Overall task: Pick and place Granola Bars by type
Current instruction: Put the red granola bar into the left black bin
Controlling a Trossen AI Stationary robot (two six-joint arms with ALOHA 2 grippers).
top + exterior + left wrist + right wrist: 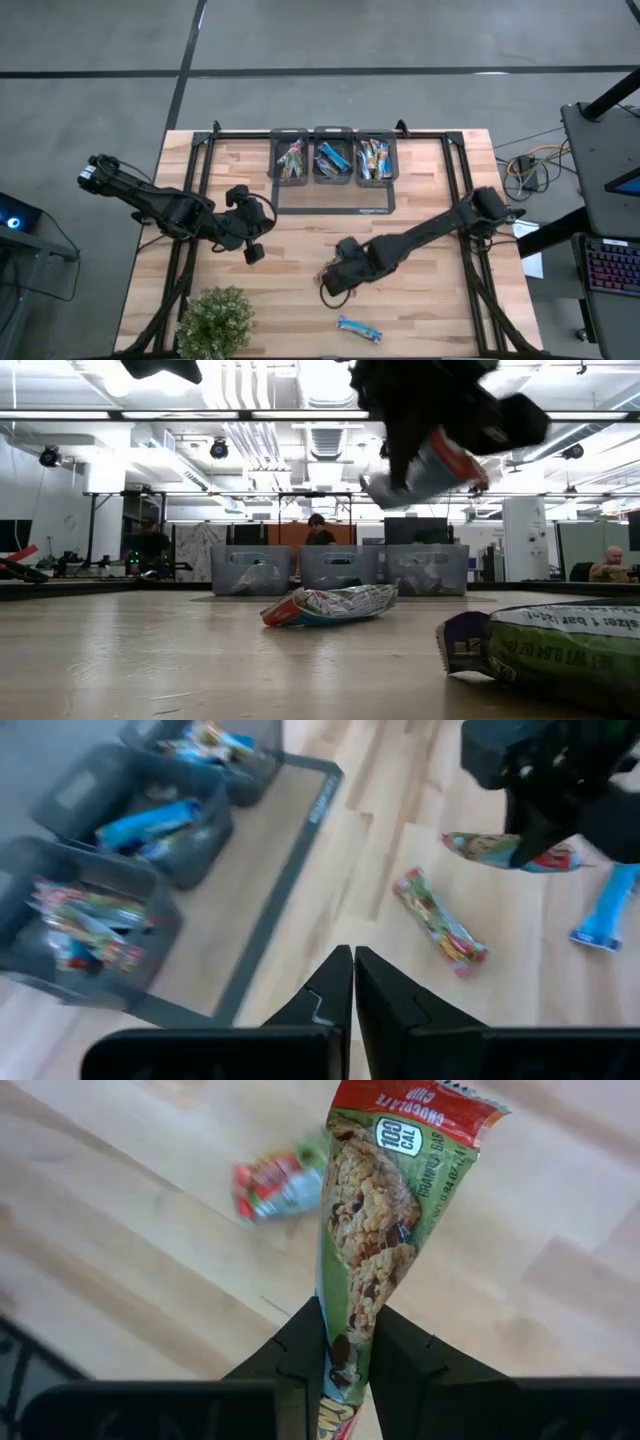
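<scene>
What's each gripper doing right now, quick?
Left gripper: shut, empty, hovering over the table.
Right gripper: shut on a green-and-red chocolate chip granola bar, lifted off the table.

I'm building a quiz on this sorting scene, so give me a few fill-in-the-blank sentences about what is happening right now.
1. The right gripper is shut on a green and ____ granola bar, held above the table.
2. At the table's far edge stand ____ bins side by side.
3. The middle bin holds mostly ____ bars.
4. The left gripper holds nothing and its fingers are ____.

Missing words: red; three; blue; shut
</scene>
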